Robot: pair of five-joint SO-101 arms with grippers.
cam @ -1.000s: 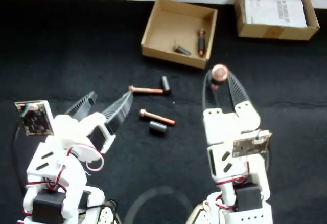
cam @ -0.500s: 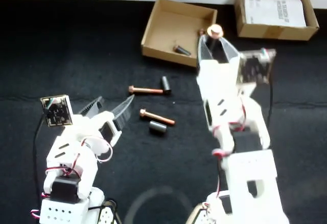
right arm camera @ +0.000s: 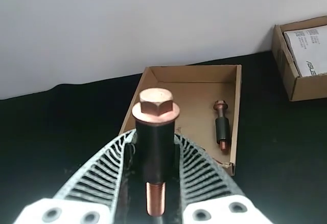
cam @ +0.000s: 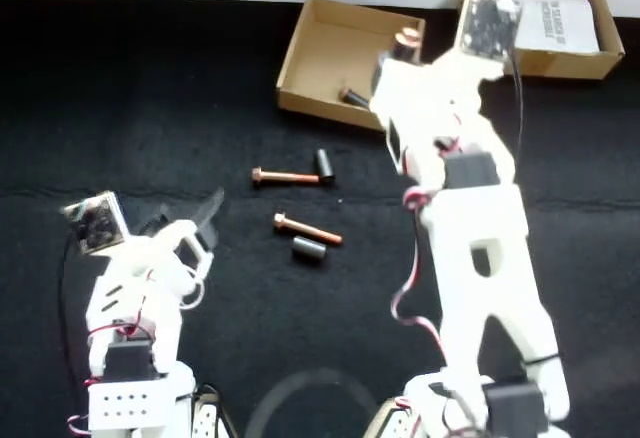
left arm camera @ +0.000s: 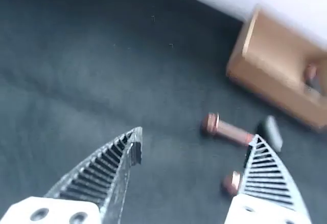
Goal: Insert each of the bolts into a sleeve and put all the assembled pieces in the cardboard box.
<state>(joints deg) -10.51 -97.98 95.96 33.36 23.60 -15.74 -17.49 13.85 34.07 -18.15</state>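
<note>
Left gripper (left arm camera: 196, 138) hangs wide open, empty; two bolts (cam: 285, 175) (cam: 308, 229) and two sleeves (cam: 325, 163) (cam: 309, 250) lie loose mid-table, unassembled. Two assembled pieces (cam: 352, 98) (right arm camera: 221, 127) lie in the cardboard box (cam: 300, 58); right gripper (right arm camera: 156, 138) clamps a third piece (right arm camera: 155, 150) at the box's edge, not yet dropped

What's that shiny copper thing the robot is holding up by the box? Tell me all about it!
It is a copper-coloured bolt with a six-sided head and round flange, pushed through a black sleeve. Its threaded tip pokes out below. It stands upright, head up, in the air near the cardboard box. The right pincer squeezes the sleeve from both sides.
</note>
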